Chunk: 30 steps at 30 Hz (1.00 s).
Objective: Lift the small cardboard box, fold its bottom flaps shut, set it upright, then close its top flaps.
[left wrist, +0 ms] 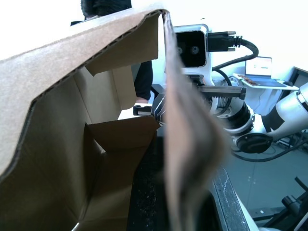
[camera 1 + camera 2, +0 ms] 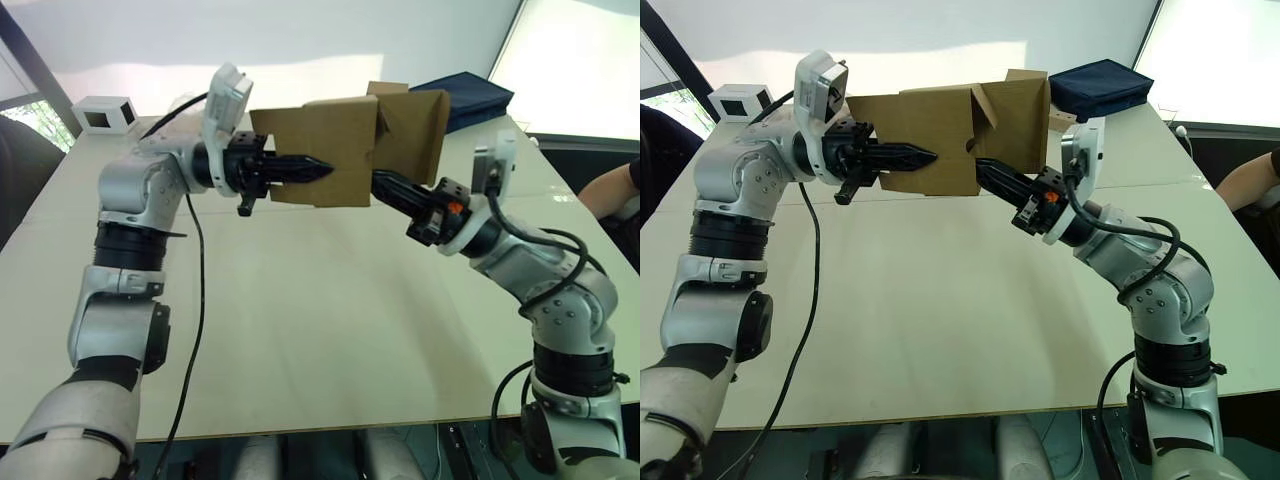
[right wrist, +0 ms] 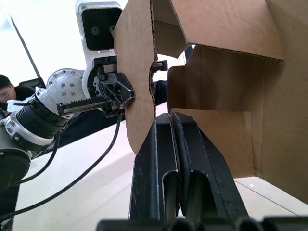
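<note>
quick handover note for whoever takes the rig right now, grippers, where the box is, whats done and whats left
Left gripper: shut on a side wall of the small cardboard box, reaching in from the robot's left.
Right gripper: fingers together, pushed into the box's open end from the right and below, against a panel; a firm grasp cannot be confirmed.
Box: held in the air over the table, clear of its top, lying on its side.
Done: box lifted.
Left: flaps at both ends still stand open. Fold the bottom flaps shut, set the box upright on the table, then close the top flaps.
</note>
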Each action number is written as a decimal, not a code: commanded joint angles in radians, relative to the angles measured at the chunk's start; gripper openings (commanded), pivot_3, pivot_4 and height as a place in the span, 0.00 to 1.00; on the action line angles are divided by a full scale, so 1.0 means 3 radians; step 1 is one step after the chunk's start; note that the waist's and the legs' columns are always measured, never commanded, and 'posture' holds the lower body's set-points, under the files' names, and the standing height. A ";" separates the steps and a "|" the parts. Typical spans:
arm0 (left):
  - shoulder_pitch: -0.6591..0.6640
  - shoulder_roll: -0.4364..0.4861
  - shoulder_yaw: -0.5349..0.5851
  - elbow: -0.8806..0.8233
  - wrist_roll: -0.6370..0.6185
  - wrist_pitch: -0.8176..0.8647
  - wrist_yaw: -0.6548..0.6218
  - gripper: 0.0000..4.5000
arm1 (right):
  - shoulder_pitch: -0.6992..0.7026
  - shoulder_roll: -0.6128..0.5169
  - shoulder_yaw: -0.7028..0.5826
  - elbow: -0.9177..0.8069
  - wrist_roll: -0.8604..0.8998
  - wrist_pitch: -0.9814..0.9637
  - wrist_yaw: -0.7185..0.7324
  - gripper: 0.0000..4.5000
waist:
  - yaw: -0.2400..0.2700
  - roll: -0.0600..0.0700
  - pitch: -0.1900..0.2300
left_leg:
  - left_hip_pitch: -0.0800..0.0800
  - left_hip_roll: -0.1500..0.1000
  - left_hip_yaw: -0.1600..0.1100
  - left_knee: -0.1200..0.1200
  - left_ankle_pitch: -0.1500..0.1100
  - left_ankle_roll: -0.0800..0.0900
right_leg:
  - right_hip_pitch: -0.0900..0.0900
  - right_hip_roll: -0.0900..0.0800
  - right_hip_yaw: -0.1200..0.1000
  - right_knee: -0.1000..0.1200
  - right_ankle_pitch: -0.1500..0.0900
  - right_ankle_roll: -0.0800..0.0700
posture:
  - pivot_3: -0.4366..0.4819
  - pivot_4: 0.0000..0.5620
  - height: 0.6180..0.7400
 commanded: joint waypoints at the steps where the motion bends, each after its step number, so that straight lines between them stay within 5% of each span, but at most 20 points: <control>1: -0.0036 -0.0014 0.0083 -0.0125 -0.0074 0.0004 0.0052 0.00 | -0.0110 0.0062 0.0093 -0.0056 -0.0019 -0.0038 0.0066 0.01 | 0.0000 0.0000 0.0000 | 0.0000 0.0000 0.0000 0.0000 0.0000 0.0000 | 0.0000 0.0000 0.0000 0.0000 0.0000 0.0000 | 0.48 0.27 1.00; 20: -0.0119 0.0128 0.0026 0.0045 0.0119 -0.0243 -0.0070 0.00 | -0.0006 -0.0435 -0.0489 -0.0291 0.0610 0.0342 -0.0023 0.01 | 0.0006 0.0000 0.0000 | 0.0000 0.0000 0.0000 0.0000 -0.0002 0.0003 | 0.0000 -0.0001 0.0000 0.0000 0.0000 0.0000 | 0.48 0.27 1.00; 30: -0.0123 0.0170 0.0077 -0.0020 -0.0018 -0.0070 -0.0216 0.00 | 0.0120 -0.0687 -0.1083 0.0315 0.0887 0.0315 0.0037 0.01 | 0.0003 0.0000 0.0000 | 0.0000 0.0000 0.0001 0.0000 -0.0006 0.0011 | 0.0001 -0.0001 0.0000 0.0000 0.0000 0.0000 | 0.48 0.27 1.00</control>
